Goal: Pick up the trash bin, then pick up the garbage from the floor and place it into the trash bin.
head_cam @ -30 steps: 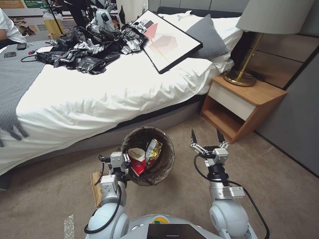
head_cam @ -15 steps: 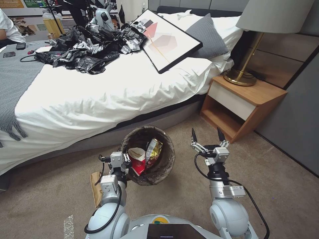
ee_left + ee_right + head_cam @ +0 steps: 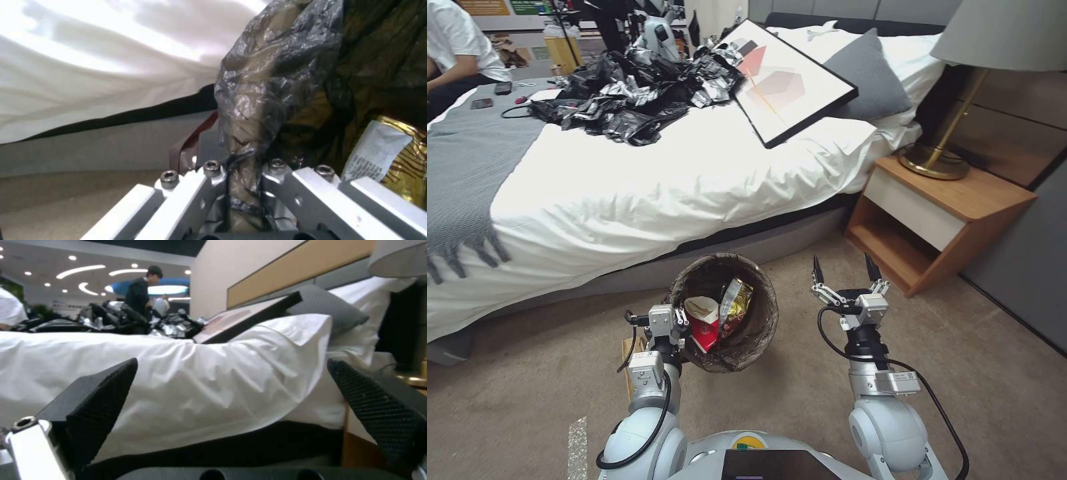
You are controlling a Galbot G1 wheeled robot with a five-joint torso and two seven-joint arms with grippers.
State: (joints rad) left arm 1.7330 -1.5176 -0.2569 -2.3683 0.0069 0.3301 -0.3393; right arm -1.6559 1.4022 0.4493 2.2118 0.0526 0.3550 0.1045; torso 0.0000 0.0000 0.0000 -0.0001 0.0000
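My left gripper (image 3: 679, 325) is clamped on the trash bin (image 3: 760, 327) rim — bin level, rim between the jaws — while my right gripper (image 3: 840, 271), jaws apart, waits beside it for garbage.

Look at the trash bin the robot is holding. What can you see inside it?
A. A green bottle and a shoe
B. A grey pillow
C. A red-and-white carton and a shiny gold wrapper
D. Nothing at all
C. In the head view, the trash bin, clamped at its rim by the left gripper, holds a red-and-white carton beside a shiny gold wrapper.
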